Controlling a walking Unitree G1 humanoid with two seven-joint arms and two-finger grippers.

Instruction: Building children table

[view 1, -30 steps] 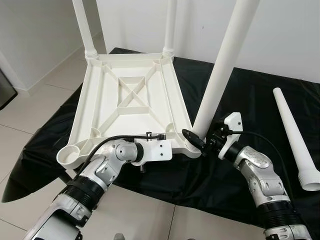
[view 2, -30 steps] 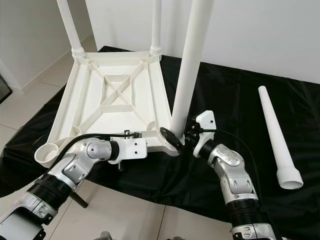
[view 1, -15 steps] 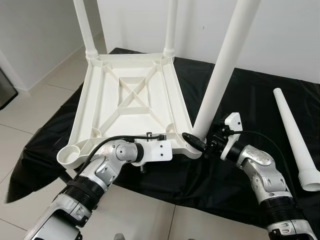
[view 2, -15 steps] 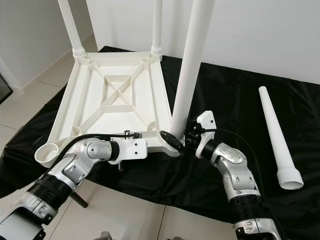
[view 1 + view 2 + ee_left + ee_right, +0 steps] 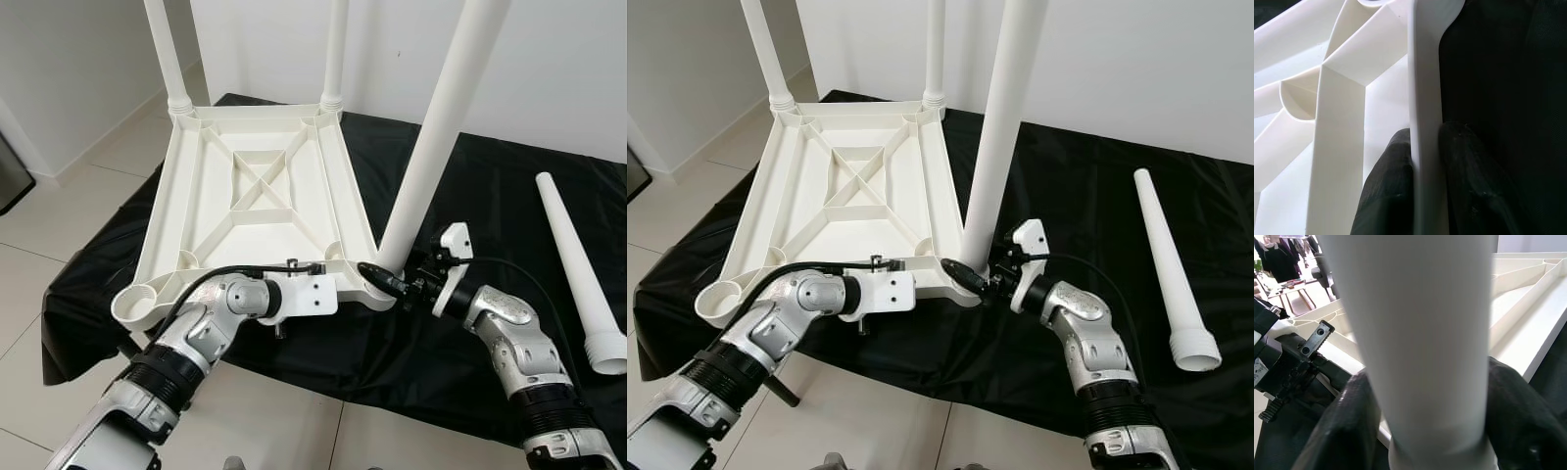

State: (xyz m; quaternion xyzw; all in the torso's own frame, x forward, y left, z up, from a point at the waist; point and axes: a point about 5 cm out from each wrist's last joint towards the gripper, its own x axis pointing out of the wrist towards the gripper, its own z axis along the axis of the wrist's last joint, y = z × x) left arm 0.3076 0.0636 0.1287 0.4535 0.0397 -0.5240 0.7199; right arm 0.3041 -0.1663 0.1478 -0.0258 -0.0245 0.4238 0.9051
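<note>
A white plastic table top (image 5: pixel 245 196) lies upside down on a black cloth (image 5: pixel 470 196). Two white legs (image 5: pixel 162 49) (image 5: pixel 335 49) stand in its far corners. A third leg (image 5: pixel 436 127) stands tilted slightly right in the near right corner socket, and my right gripper (image 5: pixel 392 279) is shut on its base, with black fingers (image 5: pixel 1337 431) either side of the leg (image 5: pixel 1420 333). My left gripper (image 5: pixel 1425 181) is shut on the near rim (image 5: pixel 1425 98) of the top. The near left socket (image 5: pixel 137 304) holds nothing.
A fourth white leg (image 5: pixel 578 264) lies loose on the cloth at the far right, wide end towards me. The cloth's near edge hangs over tiled floor (image 5: pixel 59 225). White walls (image 5: pixel 88 59) stand behind and to the left.
My right forearm has shifted a little lower and to the right while keeping hold of the leg. The cloth's hanging left corner has drawn in. Table top and left gripper stay put.
</note>
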